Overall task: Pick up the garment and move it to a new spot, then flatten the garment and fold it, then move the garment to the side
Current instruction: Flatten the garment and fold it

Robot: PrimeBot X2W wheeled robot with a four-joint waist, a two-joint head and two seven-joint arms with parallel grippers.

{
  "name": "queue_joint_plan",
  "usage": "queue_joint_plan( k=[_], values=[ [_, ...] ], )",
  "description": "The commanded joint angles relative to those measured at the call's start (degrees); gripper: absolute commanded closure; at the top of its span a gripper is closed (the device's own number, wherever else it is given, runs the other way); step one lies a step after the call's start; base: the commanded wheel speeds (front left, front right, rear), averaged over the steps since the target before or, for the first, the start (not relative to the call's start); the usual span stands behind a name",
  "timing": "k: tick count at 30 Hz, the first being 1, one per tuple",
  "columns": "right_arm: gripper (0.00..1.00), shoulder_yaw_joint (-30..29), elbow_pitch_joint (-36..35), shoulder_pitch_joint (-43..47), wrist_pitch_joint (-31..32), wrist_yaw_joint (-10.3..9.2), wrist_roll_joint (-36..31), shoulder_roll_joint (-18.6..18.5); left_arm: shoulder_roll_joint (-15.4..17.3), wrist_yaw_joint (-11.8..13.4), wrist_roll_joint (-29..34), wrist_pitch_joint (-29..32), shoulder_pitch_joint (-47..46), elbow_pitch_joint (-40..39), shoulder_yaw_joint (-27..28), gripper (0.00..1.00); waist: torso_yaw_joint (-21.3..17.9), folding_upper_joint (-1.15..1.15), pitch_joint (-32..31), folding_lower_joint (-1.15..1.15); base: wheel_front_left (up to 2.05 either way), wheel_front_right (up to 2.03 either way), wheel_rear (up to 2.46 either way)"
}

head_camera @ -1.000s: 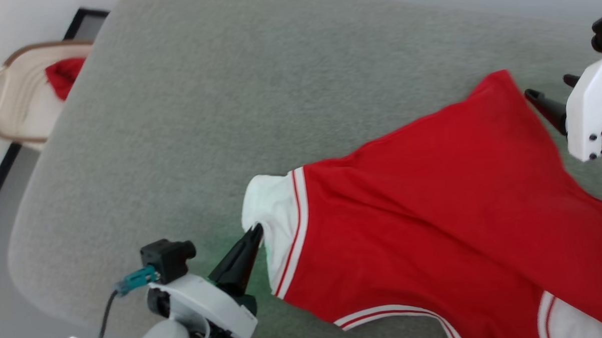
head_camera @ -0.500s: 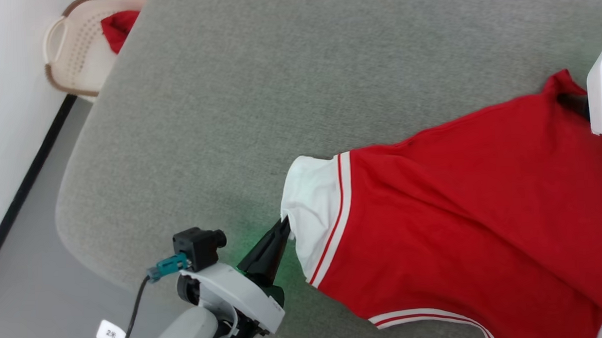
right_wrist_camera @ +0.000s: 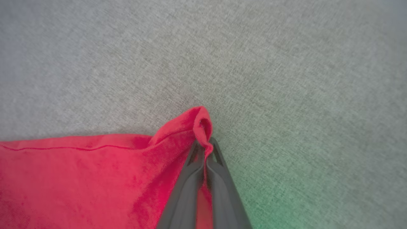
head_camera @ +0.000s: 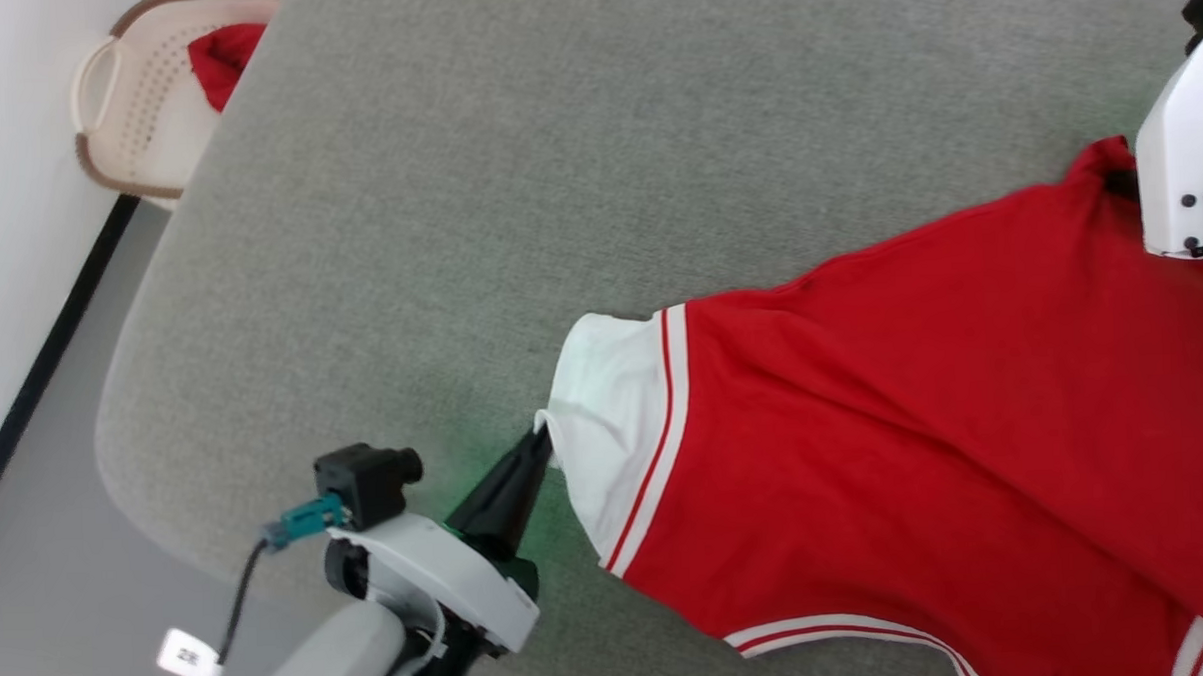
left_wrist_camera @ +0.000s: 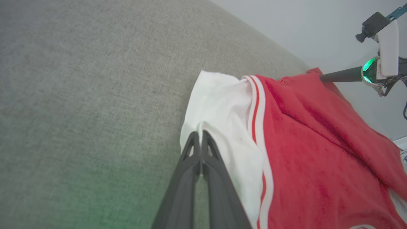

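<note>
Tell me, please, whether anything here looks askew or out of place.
Nothing is damaged or spilled. The garment lies slantwise on the grey fabric surface, creased rather than flat, pinched at a white sleeve edge by the left gripper and at a curled red corner by the right gripper.

Head camera looked steeply down on the grey surface (head_camera: pixel 556 179) from mid-range. Left wrist camera sat close, facing the garment (left_wrist_camera: pixel 302 159), catching the right gripper (left_wrist_camera: pixel 321 77) at two o'clock. Right wrist camera hugged that same garment's corner.
</note>
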Motion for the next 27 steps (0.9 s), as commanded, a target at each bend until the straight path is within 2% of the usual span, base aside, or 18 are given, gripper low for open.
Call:
queue_joint_plan(
  k=[1, 7, 15, 20, 27],
  values=[
    [1.0, 0.65, 0.11, 0.22, -0.43, 0.02, 1.14, 0.48, 1.13, -0.27, -0.76, -0.25, -0.93, -0.66, 0.47, 1.0, -1.72, 0.0, -1.44, 0.0, 0.0, 0.0, 0.0],
    [1.0, 1.91, -3.17, -2.11, -3.27, 0.02, 3.53, 0.52, 6.7, -0.27, -2.11, 3.43, -4.18, -3.03, 0.97, 1.0, -4.83, 0.0, -4.29, 0.0, 0.0, 0.0, 0.0],
    [1.0, 1.8, -6.17, -5.55, -8.97, 0.02, 5.39, 1.0, 14.81, 0.98, -1.44, 15.08, -16.02, -7.75, 2.73, 1.0, -8.91, 0.0, -9.09, 0.0, 0.0, 0.0, 0.0],
    [1.0, 0.96, -5.69, -8.31, -12.43, 0.02, 3.81, 2.19, 16.88, 0.97, -1.61, 20.56, -23.79, -7.51, 3.75, 1.0, -11.11, 0.0, -11.4, 0.0, 0.0, 0.0, 0.0],
    [1.0, -0.74, -3.02, -14.18, -19.12, 0.02, -0.65, 5.87, 18.64, 0.23, 0.73, 26.83, -38.26, -2.17, 3.77, 1.0, -15.4, 0.0, -13.65, 0.0, 0.0, 0.0, 0.0]
  ],
)
